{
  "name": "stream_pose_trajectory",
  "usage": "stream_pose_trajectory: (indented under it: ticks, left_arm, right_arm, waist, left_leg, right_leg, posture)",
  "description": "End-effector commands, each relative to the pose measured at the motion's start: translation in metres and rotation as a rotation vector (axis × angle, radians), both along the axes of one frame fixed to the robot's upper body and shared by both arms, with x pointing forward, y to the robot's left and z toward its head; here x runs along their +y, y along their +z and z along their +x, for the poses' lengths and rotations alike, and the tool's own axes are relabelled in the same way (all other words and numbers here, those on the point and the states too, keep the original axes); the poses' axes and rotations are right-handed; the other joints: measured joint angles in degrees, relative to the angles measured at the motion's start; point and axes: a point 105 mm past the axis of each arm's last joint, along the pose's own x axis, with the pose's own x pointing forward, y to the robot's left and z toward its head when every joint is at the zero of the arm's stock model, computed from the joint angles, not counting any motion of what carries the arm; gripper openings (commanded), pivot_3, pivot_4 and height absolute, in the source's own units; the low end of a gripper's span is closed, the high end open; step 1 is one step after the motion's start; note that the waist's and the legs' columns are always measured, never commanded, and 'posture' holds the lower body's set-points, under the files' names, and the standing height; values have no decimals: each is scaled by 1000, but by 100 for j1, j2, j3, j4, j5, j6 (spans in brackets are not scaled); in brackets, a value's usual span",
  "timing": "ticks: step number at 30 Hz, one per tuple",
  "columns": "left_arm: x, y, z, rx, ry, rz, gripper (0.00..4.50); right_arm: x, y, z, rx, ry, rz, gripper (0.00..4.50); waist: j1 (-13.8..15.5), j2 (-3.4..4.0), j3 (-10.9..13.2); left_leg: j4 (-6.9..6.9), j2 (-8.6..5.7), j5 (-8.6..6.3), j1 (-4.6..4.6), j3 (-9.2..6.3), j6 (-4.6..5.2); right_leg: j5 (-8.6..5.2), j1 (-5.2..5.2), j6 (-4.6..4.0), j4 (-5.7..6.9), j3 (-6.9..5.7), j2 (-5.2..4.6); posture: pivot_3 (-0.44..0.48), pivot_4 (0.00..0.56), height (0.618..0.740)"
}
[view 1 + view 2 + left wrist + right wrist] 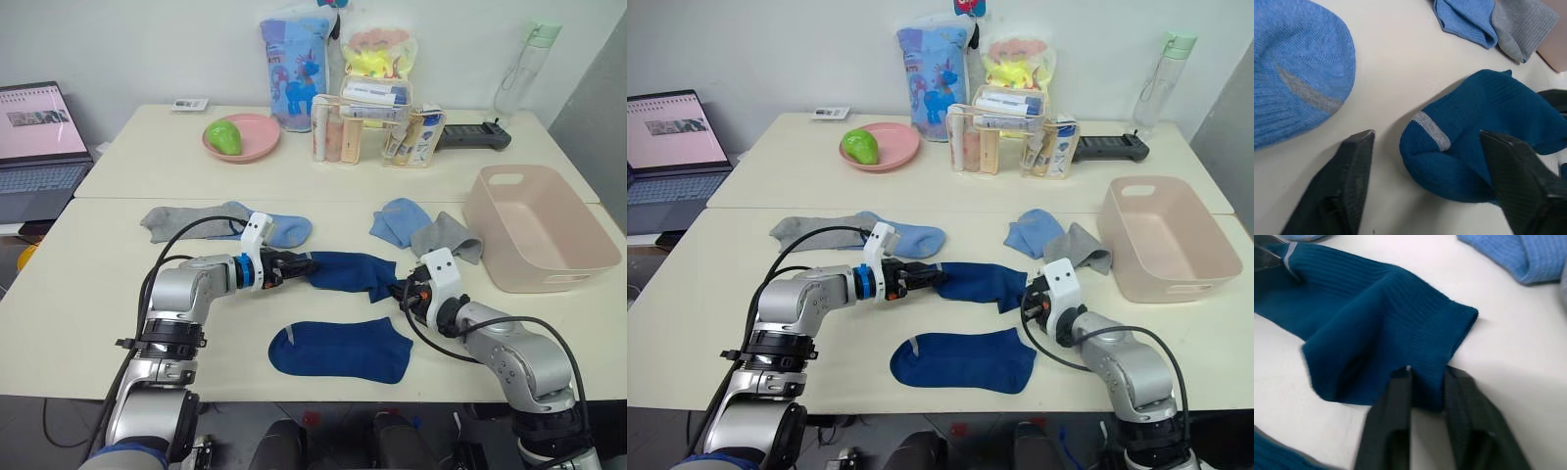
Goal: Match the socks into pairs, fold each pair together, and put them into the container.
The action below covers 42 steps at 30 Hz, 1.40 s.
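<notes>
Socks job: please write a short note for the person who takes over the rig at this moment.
Right gripper: shut on the upper navy sock, at its cuff.
Left gripper: open, fingers astride that sock's toe.
Second navy sock: flat, nearer the robot.
Grey and blue socks lie on the left, another grey and blue pair beside the pink tub.
Done: nothing folded, tub empty.
Left: pair, fold and bin all six.

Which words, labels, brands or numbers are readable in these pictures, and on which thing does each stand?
None can be read.
Laptop screen: picture and lines, too small.
Blue bag: cartoon print, no readable words.
Yellow bag: print too blurred.
Boxes and tubes in the clear organiser: labels too small.
Small white device at the table's far edge: marks too small.
Socks and tub: no text.
</notes>
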Motion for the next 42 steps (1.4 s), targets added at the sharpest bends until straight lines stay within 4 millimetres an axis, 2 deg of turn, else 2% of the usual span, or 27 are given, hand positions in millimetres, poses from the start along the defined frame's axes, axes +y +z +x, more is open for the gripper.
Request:
stream_pose_trajectory:
  ticks: [1, 5, 8, 12, 18, 26, 28, 29, 33, 36, 39, 40, 42]
  left_arm:
    - [-6, -6, -9, 8, -43, 8, 2088]
    - [-3, 8, -12, -68, -77, 2, 860]
    - [11, 11, -12, -97, -57, 40, 27]
    - [23, 10, -15, -106, -47, 63, 27]
    - [16, 0, -19, -83, -41, 68, 27]
    - [9, 3, -28, -54, -103, 47, 27]
    - [14, 0, -24, -81, -86, 87, 0]
    - [18, -1, -22, -103, -77, 117, 207]
    - [31, 7, -14, -163, -35, 130, 1249]
    - [34, 17, -14, -198, -48, 92, 2303]
    - [35, 24, -13, -215, -44, 50, 3251]
    - [34, 24, -13, -214, -55, 44, 3263]
    - [29, 22, -11, -208, -61, 31, 3263]
  right_arm:
    - [3, 17, 1, -78, 30, 3, 0]
    - [0, 27, -3, -102, 78, -11, 0]
    - [-1, 33, -6, -107, 110, -17, 0]
    - [-2, 41, -6, -115, 177, -51, 0]
    - [0, 37, -2, -99, 230, -109, 0]
    - [-4, 35, 3, -93, 266, -184, 0]
    - [-6, 34, 7, -108, 254, -206, 486]
    - [-7, 34, 8, -114, 251, -218, 674]
    - [-12, 39, 9, -149, 241, -228, 1995]
    - [-16, 46, 4, -182, 233, -209, 3178]
    - [-19, 52, 1, -210, 200, -153, 4180]
    - [-23, 51, 0, -209, 154, -123, 4447]
    - [-26, 47, -2, -197, 87, -58, 4447]
  waist:
    - [0, 1, 0]
    - [-1, 1, 0]
    - [-1, 1, 0]
    - [-4, 1, 0]
    - [-2, 1, 1]
    - [-1, 0, 1]
    - [-2, 0, 1]
    - [-2, 0, 1]
    - [1, 0, 1]
    - [2, 0, 1]
    - [4, 0, 1]
    - [4, 0, 1]
    - [4, 0, 1]
  left_leg:
    - [0, 0, 0, 1, 0, 0]
    - [-1, 1, 0, 0, 1, 0]
    - [-1, 3, 0, -1, -2, 0]
    - [-2, 3, -2, 0, -2, 4]
    - [-2, 4, -6, -2, -9, 11]
    - [-1, 3, -6, -2, -3, 10]
    - [-1, 3, -6, -2, -3, 10]
    - [-1, 3, -5, -1, -3, 10]
    - [-1, 4, -5, -2, -3, 8]
    - [-1, 4, -5, -3, -5, 9]
    - [-1, 4, -6, -5, -6, 10]
    - [-1, 4, -6, -4, -6, 10]
    - [-1, 5, -6, -4, -9, 11]
  right_leg:
    - [0, 0, 0, 0, 0, 0]
    - [0, 0, 0, -2, 1, 0]
    - [0, 0, 0, -1, 1, 1]
    - [0, 0, 0, -3, 0, 2]
    - [0, 0, 0, -5, 1, 2]
    - [0, 1, 0, -6, 1, 0]
    - [0, 1, 0, -6, 0, 1]
    - [0, 1, 0, -6, 0, 1]
    - [0, 1, 0, -6, 1, 1]
    - [0, 1, 0, -6, 1, 0]
    - [0, 1, 0, -7, 2, 0]
    - [0, 2, 0, -7, 1, 0]
    - [0, 4, 0, -8, 2, 0]
  posture:
    - [0, 150, 703]
    - [0, 150, 703]
    - [0, 150, 703]
    - [0, 150, 703]
    - [0, 150, 703]
    - [0, 150, 703]
    - [0, 150, 703]
    - [0, 150, 703]
    - [0, 150, 703]
    - [0, 150, 703]
    - [0, 150, 703]
    - [0, 150, 703]
    - [0, 150, 703]
